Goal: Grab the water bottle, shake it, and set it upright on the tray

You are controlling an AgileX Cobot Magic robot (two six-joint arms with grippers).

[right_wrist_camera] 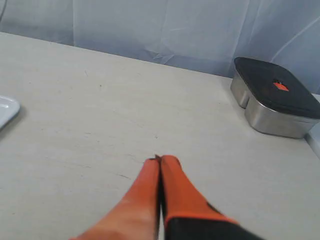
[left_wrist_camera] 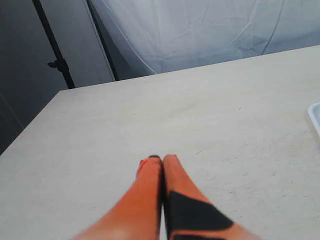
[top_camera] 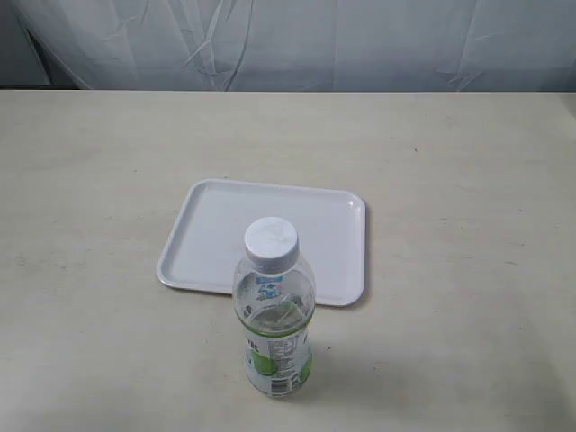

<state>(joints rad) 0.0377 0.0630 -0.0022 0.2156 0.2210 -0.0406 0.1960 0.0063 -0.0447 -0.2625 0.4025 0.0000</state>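
While I hold both arms over the table [top_camera: 450, 162], I record the water bottle [top_camera: 274, 315] standing upright on the bare tabletop, white cap on, just beside the near long edge of the tray [top_camera: 211, 225]. Its base rests on the table, not on the tray; from the exterior camera its cap overlaps the tray's near rim.

Left gripper [left_wrist_camera: 161, 159]: the orange fingers are pressed together tip to tip and hold nothing. They sit above bare tabletop, with one corner of the tray [left_wrist_camera: 315, 114] at the margin of that wrist view.

Right gripper [right_wrist_camera: 160, 159]: fingers likewise closed against each other and empty, above bare tabletop. A corner of the tray [right_wrist_camera: 6, 109] shows at one margin, and a metal box with a dark lid [right_wrist_camera: 272, 97] sits at the table's far edge.

The bottle appears only in the exterior view, with nothing touching it. Both grippers are therefore clear of it, but I cannot tell by how much.
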